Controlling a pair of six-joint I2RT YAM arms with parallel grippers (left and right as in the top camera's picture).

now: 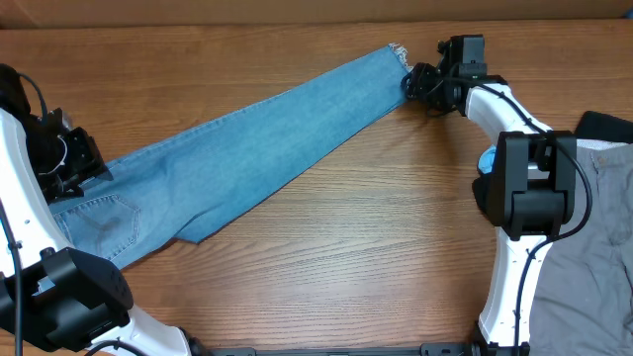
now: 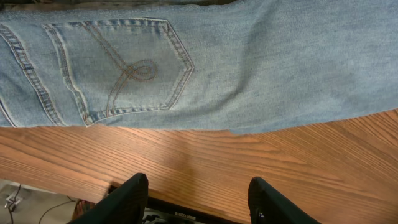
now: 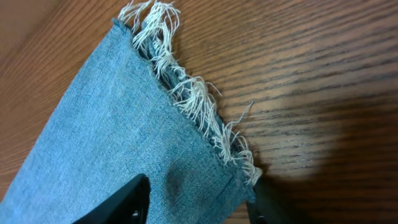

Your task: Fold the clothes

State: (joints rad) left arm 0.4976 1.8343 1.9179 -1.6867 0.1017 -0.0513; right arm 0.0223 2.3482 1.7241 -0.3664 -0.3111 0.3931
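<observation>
The light-blue denim jeans (image 1: 257, 138) lie flat and diagonal on the wooden table, with the waist and a stitched back pocket (image 1: 104, 222) at the lower left and the frayed hem (image 1: 398, 51) at the upper right. My left gripper (image 1: 94, 166) is open and empty at the jeans' left edge. In the left wrist view its fingers (image 2: 198, 182) hang over the jeans, apart from the pocket (image 2: 118, 68). My right gripper (image 1: 410, 84) is at the hem. In the right wrist view its open fingers (image 3: 199, 190) straddle the hem corner of the jeans (image 3: 112, 137).
Plain grey trousers (image 1: 603, 208) lie at the right edge, with a black garment (image 1: 605, 125) behind them and a pale-blue piece (image 1: 487, 160) by the right arm's forearm. The jeans are under my left fingers.
</observation>
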